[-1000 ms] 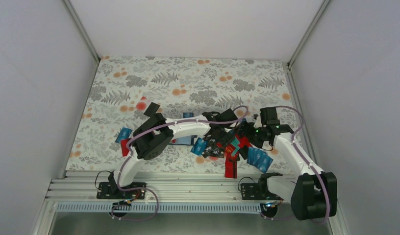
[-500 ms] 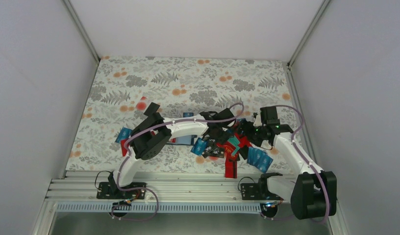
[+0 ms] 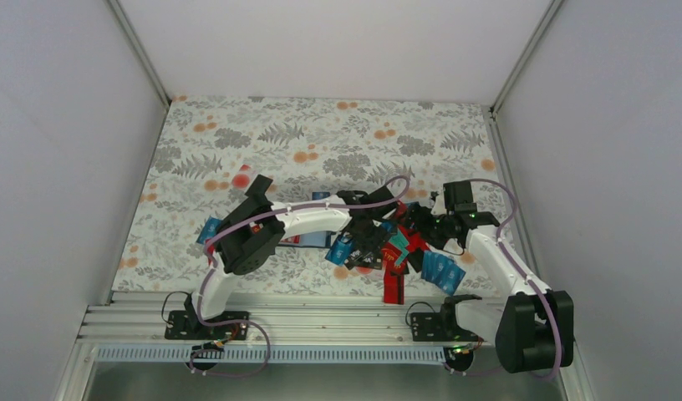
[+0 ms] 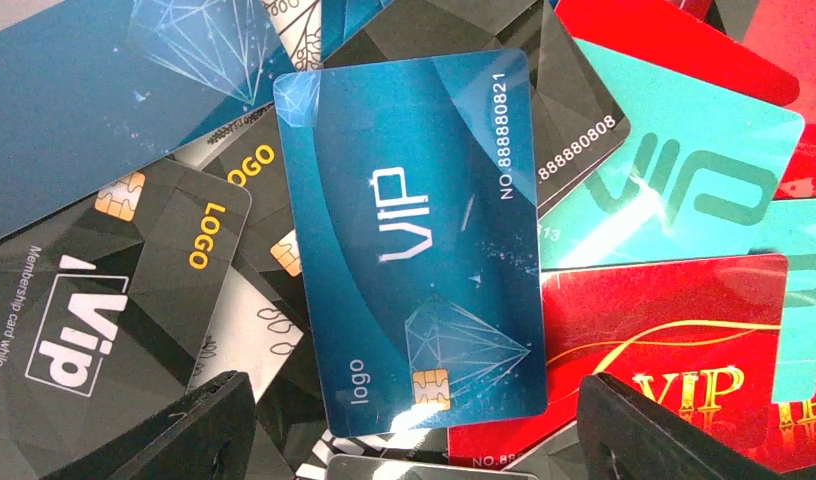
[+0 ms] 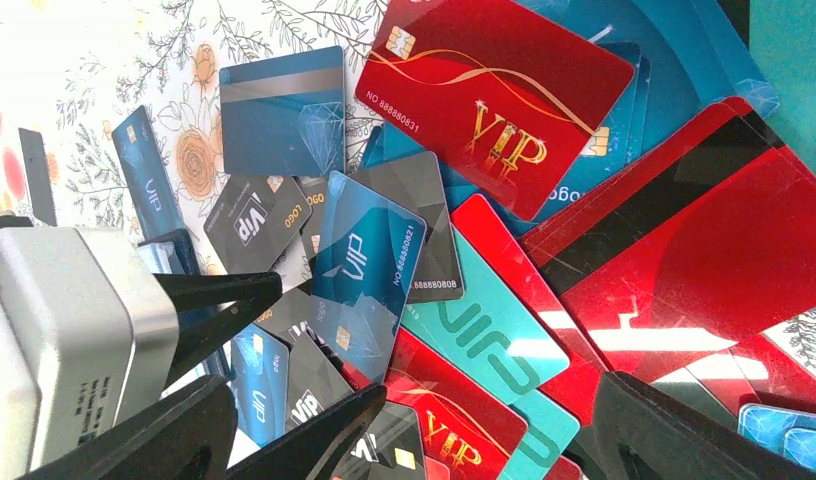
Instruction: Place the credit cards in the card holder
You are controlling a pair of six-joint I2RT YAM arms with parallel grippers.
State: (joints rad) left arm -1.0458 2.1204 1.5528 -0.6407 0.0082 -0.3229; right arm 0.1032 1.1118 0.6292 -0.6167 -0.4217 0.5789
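Left wrist: looking down past the left gripper [image 4: 424,425], fingers spread wide, nothing held, straddling a blue VIP card [image 4: 414,250] atop the heap of credit cards [image 3: 396,251]. Lapping over black cards [image 4: 114,300], a teal card [image 4: 684,170] and a red VIP card [image 4: 674,330].

Right wrist: right gripper [image 5: 434,440] gaping too, empty, just beside the left one over the same heap.

Top external: card holder [image 3: 314,240] probably the dark blue rectangle half hidden under the left forearm, left of the heap and apart from it; cannot tell whether open or folded.

Risks, as judgement:
- Could pinch two cards at once, given the overlap underneath.
- Could skid off thin flat plastic and shove the heap rather than lift.
- Could clash fingers, with both grippers crowding one spot.
- Could push the holder away at insertion, with nothing pinning it down.
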